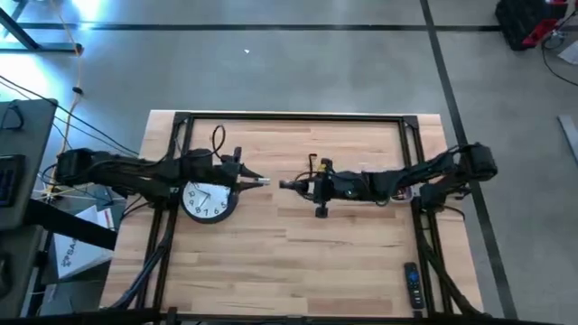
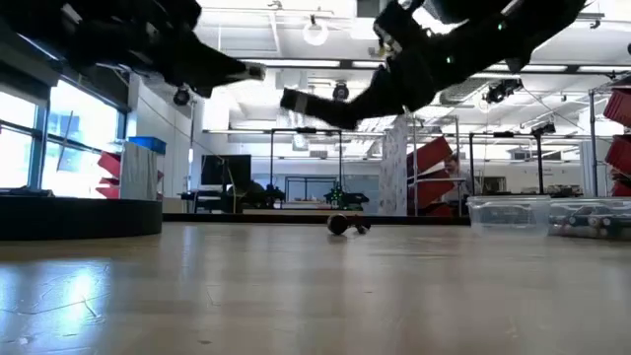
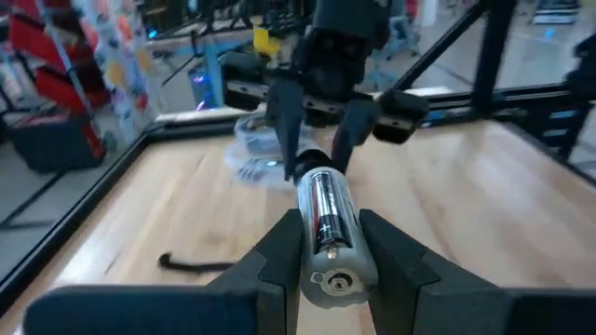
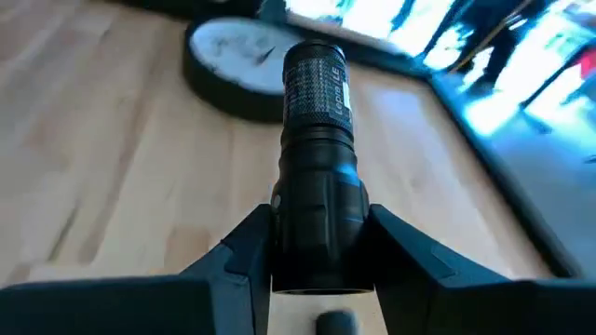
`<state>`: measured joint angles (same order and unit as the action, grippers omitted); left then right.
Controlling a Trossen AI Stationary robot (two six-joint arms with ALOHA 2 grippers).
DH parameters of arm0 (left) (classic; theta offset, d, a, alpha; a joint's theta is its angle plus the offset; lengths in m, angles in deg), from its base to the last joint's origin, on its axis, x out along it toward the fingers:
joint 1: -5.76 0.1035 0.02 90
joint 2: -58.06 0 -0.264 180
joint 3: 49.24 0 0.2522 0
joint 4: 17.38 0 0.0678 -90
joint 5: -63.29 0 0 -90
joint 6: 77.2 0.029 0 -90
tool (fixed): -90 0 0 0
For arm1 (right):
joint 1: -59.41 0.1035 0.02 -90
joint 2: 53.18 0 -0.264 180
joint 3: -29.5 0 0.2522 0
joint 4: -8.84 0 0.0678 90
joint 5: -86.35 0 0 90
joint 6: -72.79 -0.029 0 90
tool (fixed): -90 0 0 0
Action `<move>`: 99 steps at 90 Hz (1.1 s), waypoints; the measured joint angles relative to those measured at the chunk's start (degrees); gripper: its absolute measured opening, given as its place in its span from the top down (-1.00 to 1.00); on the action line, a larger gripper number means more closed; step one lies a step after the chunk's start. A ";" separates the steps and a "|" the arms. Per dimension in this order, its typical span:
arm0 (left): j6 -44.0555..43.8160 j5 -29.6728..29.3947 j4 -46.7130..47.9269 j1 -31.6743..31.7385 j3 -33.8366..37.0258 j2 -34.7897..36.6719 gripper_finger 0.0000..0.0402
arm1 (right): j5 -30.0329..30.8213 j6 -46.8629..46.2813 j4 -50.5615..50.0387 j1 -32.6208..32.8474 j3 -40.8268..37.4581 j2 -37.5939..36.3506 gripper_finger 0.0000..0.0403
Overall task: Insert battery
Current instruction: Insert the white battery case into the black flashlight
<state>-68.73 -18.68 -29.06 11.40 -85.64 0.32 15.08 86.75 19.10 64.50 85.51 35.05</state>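
My left gripper (image 3: 331,231) is shut on a silver battery (image 3: 326,219) above the middle of the table. Facing it from the right, my right gripper (image 4: 318,223) is shut on a black flashlight (image 4: 317,140). In the high view the left gripper (image 1: 256,181) and right gripper (image 1: 293,184) point at each other. A small gap separates the battery's tip (image 1: 267,181) from the flashlight's end (image 1: 283,184). Both are well above the tabletop in the low view, the battery (image 2: 254,71) slightly higher than the flashlight (image 2: 294,99). My left gripper pinches the battery's two sides (image 3: 321,244) between its fingers. The fingers come level from the table's left and lie along the battery. It is lifted clear and roughly level, with its far end (image 3: 312,175) toward the flashlight. My right gripper pinches the flashlight's thick body section (image 4: 317,219) between its fingers. The fingers come level from the table's right and lie along it. It is lifted clear, with its knurled free end (image 4: 315,70) reaching toward the table's left.
A round black wall clock (image 1: 209,200) lies face up under the left arm. A small black part (image 1: 321,212) lies on the wood below the right gripper. A remote (image 1: 411,284) lies near the front right, and a black cord (image 1: 218,140) at the far left.
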 joint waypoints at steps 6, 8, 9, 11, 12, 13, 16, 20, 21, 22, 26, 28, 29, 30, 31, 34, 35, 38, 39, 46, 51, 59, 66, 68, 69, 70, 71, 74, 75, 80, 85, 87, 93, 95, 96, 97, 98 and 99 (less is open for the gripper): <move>1.17 -0.01 -0.31 -1.07 0.00 -0.04 0.68 | 0.88 1.19 1.36 0.82 0.05 0.00 0.45; 1.40 -0.01 -0.66 -1.37 0.00 -0.08 0.68 | 0.86 1.34 1.64 1.00 0.05 0.00 0.45; 1.53 -0.02 -0.82 -1.49 0.00 -0.10 0.68 | 0.84 1.38 1.81 1.06 0.05 0.00 0.45; 1.74 -0.07 -0.86 -1.70 -0.08 -0.10 0.68 | 0.76 1.41 2.14 1.08 0.05 0.00 0.45; 1.81 -0.12 -0.80 -1.82 -0.15 -0.11 0.68 | 0.66 1.41 2.27 1.08 0.05 0.00 0.45; 2.02 -0.21 -0.73 -1.90 -0.22 -0.13 0.68 | 0.53 1.39 2.40 1.10 0.05 0.00 0.45; 2.25 -0.78 -0.87 -2.24 -0.56 -0.35 0.68 | 0.04 1.28 2.59 1.16 0.05 0.00 0.45; 2.78 -1.63 -1.00 -2.60 -1.01 -0.52 0.68 | -0.46 1.25 3.19 1.13 0.05 0.00 0.45; 2.91 -1.94 -0.97 -2.66 -1.05 -0.56 0.68 | -0.54 1.26 3.33 1.12 0.05 0.00 0.44; 3.13 -2.21 -0.88 -2.76 -1.09 -0.61 0.68 | -0.58 1.28 3.43 1.09 0.05 0.00 0.44; 4.02 -3.25 -0.87 -3.06 -1.52 -1.19 0.68 | -0.69 1.31 3.65 1.08 0.05 0.00 0.44; 4.33 -3.84 -1.01 -3.21 -1.78 -1.49 0.68 | -0.73 1.35 3.65 1.08 0.05 0.00 0.44; 4.47 -4.05 -1.01 -3.25 -1.89 -1.62 0.68 | -0.77 1.38 3.63 1.07 0.05 0.00 0.44; 4.63 -4.12 -0.89 -3.25 -1.93 -1.70 0.68 | -0.85 1.40 3.59 1.06 0.05 0.00 0.44; 4.71 -4.20 -0.73 -3.25 -1.95 -1.79 0.68 | -0.91 1.41 3.55 1.05 0.05 0.00 0.45; 4.91 -4.41 -0.29 -3.25 -1.96 -2.08 0.68 | -0.99 1.39 3.55 1.05 0.05 0.00 0.45; 5.00 -4.43 -0.29 -3.25 -1.99 -2.23 0.68 | -1.03 1.39 3.59 1.05 0.05 0.00 0.46; 5.15 -4.45 -0.37 -3.25 -2.20 -2.72 0.68 | -1.21 1.43 3.66 1.08 0.05 0.00 0.46; 5.17 -4.45 -0.41 -3.25 -2.24 -2.86 0.68 | -1.22 1.45 3.63 1.08 0.05 0.00 0.46; 5.16 -4.55 -0.46 -3.25 -2.25 -3.37 0.68 | -1.45 1.40 3.30 1.08 0.05 0.00 0.46; 5.16 -4.78 -0.58 -3.25 -2.25 -3.73 0.68 | -1.58 1.37 3.27 1.08 0.05 0.00 0.46; 5.14 -5.59 -1.30 -3.25 -2.25 -4.31 0.68 | -1.58 1.37 3.16 1.05 0.05 0.00 0.46; 5.16 -5.55 -3.02 -3.24 -2.26 -5.21 0.68 | -1.55 1.25 2.67 1.05 0.05 0.00 0.46; 5.14 -5.54 -3.21 -3.23 -2.27 -5.37 0.68 | -1.54 1.24 2.56 1.05 0.05 0.00 0.46; 5.14 -5.54 -3.22 -3.24 -2.27 -5.48 0.68 | -1.54 1.24 2.55 1.05 0.05 0.00 0.46; 5.14 -5.54 -3.23 -3.25 -2.27 -5.63 0.68 | -1.54 1.22 2.57 1.05 0.05 0.00 0.46; 5.15 -5.54 -3.27 -3.25 -2.27 -5.77 0.68 | -1.54 1.17 2.57 1.05 0.05 0.00 0.46; 5.16 -5.54 -4.23 -3.25 -2.27 -6.45 0.68 | -1.45 1.07 2.55 1.05 0.05 0.00 0.46; 5.16 -5.54 -4.58 -3.25 -2.27 -6.64 0.68 | -1.32 1.00 2.42 1.05 0.05 0.00 0.46; 5.17 -5.50 -5.05 -3.24 -2.27 -7.26 0.68 | -1.27 0.95 2.26 1.05 0.05 0.00 0.46; 5.16 -5.49 -5.68 -3.24 -2.27 -8.06 0.68 | -1.07 0.73 1.96 1.05 0.05 0.00 0.46; 5.16 -5.50 -5.94 -3.23 -2.27 -8.42 0.68 | -0.87 0.48 1.98 1.05 0.05 0.00 0.46; 5.16 -5.51 -6.33 -3.24 -2.27 -9.25 0.68 | -0.48 0.20 1.90 1.05 0.05 0.00 0.46; 5.16 -5.50 -6.66 -3.23 -2.27 -9.47 0.68 | -0.37 0.18 1.90 1.05 0.05 0.00 0.46; 5.16 -5.50 -6.72 -3.23 -2.27 -9.54 0.68 | -0.36 0.18 1.93 1.05 0.05 0.00 0.46; 5.16 -5.50 -6.77 -3.23 -2.27 -9.63 0.68 | -0.36 0.19 1.96 1.05 0.05 0.00 0.46; 5.16 -5.50 -6.84 -3.23 -2.27 -9.74 0.68 | -0.37 0.13 1.95 1.05 0.05 0.00 0.46; 5.16 -5.51 -6.88 -3.23 -2.27 -9.87 0.68 | -0.38 0.07 1.93 1.05 0.05 0.00 0.46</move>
<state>-63.57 -24.19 -35.94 8.17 -87.91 -9.55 14.70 86.82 21.03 65.56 85.56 35.05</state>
